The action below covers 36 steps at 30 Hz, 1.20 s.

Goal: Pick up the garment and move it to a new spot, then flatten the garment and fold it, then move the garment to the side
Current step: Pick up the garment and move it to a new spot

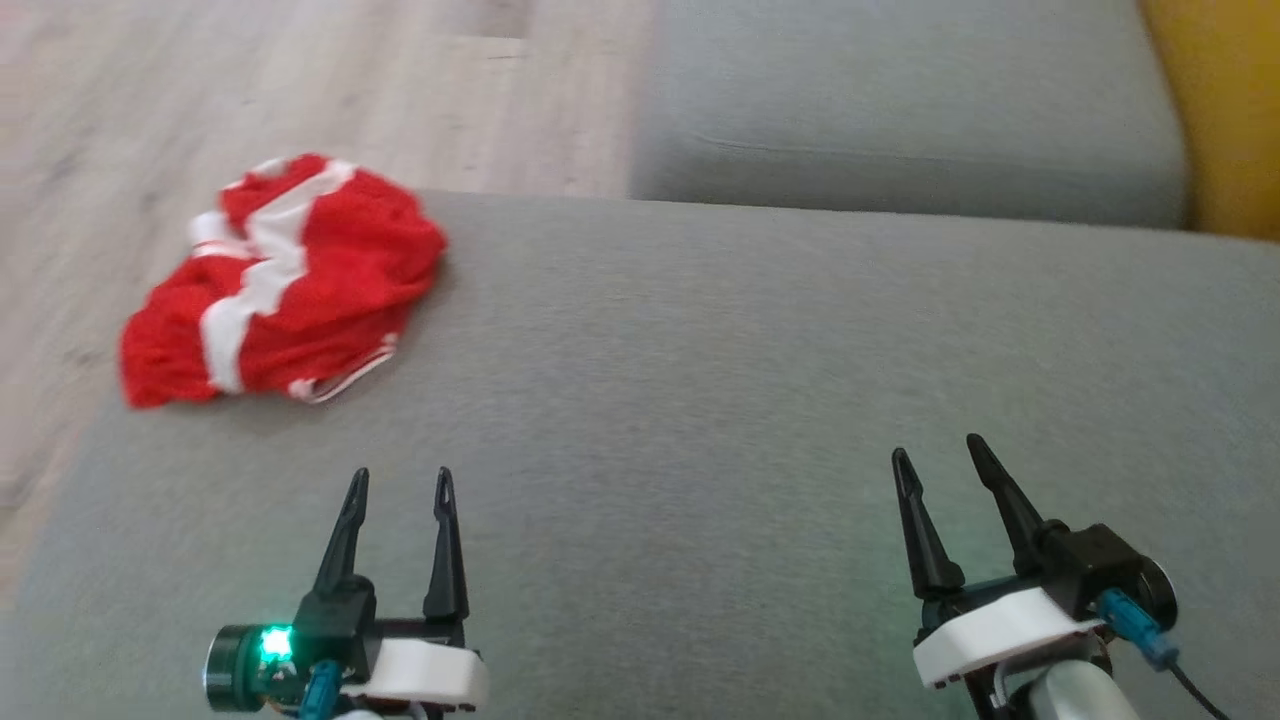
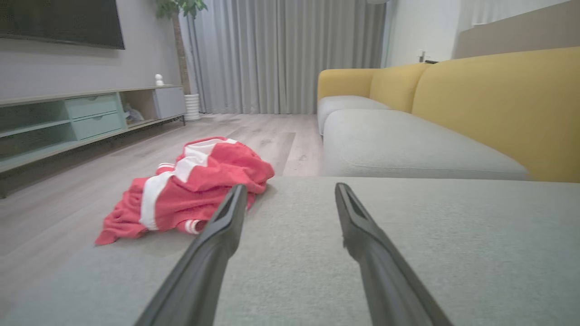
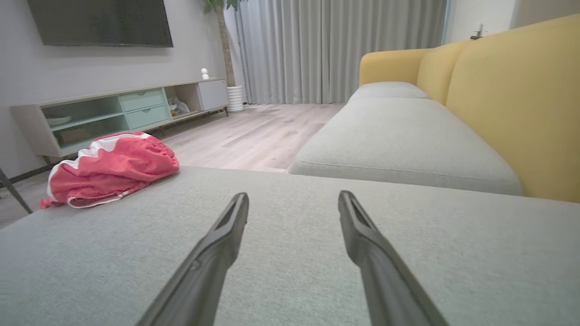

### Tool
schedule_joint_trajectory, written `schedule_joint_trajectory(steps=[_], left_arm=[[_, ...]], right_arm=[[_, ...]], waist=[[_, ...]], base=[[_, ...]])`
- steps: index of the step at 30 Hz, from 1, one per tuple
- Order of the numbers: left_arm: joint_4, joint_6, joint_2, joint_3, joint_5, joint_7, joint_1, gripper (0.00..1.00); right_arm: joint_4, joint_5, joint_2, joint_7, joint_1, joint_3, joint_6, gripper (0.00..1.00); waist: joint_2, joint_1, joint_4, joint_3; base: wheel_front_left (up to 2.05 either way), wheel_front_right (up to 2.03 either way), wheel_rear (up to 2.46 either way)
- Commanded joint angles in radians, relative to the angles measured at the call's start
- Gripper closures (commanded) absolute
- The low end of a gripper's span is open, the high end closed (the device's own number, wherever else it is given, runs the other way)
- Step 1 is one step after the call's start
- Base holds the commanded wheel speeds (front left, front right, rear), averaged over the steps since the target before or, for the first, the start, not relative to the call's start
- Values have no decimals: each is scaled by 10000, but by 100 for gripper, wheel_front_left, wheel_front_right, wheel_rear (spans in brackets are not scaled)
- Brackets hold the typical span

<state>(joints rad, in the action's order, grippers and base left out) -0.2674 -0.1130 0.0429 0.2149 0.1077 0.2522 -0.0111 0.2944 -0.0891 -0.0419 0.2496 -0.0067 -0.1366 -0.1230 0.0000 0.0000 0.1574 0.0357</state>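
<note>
Head view, left gripper point(image 1: 402, 472) and right gripper point(image 1: 938, 446) low over cushion point(image 1: 700, 400), both pointing forward, spread wide and empty, red garment point(image 1: 290, 280) crumpled ahead-left of left gripper, well apart

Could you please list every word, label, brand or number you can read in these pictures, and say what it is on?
None can be read.
The red and white garment shows stripes but no lettering.
The dark screen on the wall is blank.
The left gripper and right gripper carry no legible marking.
</note>
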Motion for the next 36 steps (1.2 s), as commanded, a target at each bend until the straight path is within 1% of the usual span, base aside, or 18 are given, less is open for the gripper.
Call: schedule_joint_trajectory(steps=[1,9,14,16,20,24,27,30,33,36], left_arm=[[361,19,73,-408,-162,95,-209,0],[372,161,76,-681,-425,95,-55,0],[379,265,77,-947,-452,95,60,0],[428,295,77,-1087,-429,95,98,0],[566,286,76,-1202,-397,95,155,0],[782,170,75,-1373,-337,95,106,0],[1413,290,75,-1359,-66,95,-308,0],[2380,519,85,-1405,-206,95,-1372,0],[3060,772,290,-1569,-477,95,-2748,0],[2877,1217,700,-1475,-757,95,-4335,0]], right_arm=[[-322,-124,-83,122,-213,-278,-77,0],[-438,-281,-83,122,-157,-420,-77,0],[-456,-338,-83,122,-104,-469,-77,0],[-450,-310,-83,122,-134,-508,-77,0],[-414,-243,-83,122,-225,-505,-77,0],[-413,-84,-83,122,-212,-426,-77,0],[-520,218,-83,122,-216,-244,-77,0],[-671,707,-83,122,-530,-24,-77,0],[-817,1063,-83,122,-907,325,-77,0],[-1008,1488,-170,122,-1255,566,-77,0]], waist=[[0,0,794,93],[0,0,2313,177],[0,0,3012,194],[0,0,3159,99],[0,0,3287,-52],[0,0,3430,-231],[0,0,3462,-690],[0,0,3281,-1408],[0,0,2959,-2005],[0,0,2657,-2565]], base=[[0,0,0],[0,0,0],[0,0,0],[0,0,0],[0,0,0],[0,0,0],[0,0,0],[0,0,0],[0,0,0],[0,0,0]])
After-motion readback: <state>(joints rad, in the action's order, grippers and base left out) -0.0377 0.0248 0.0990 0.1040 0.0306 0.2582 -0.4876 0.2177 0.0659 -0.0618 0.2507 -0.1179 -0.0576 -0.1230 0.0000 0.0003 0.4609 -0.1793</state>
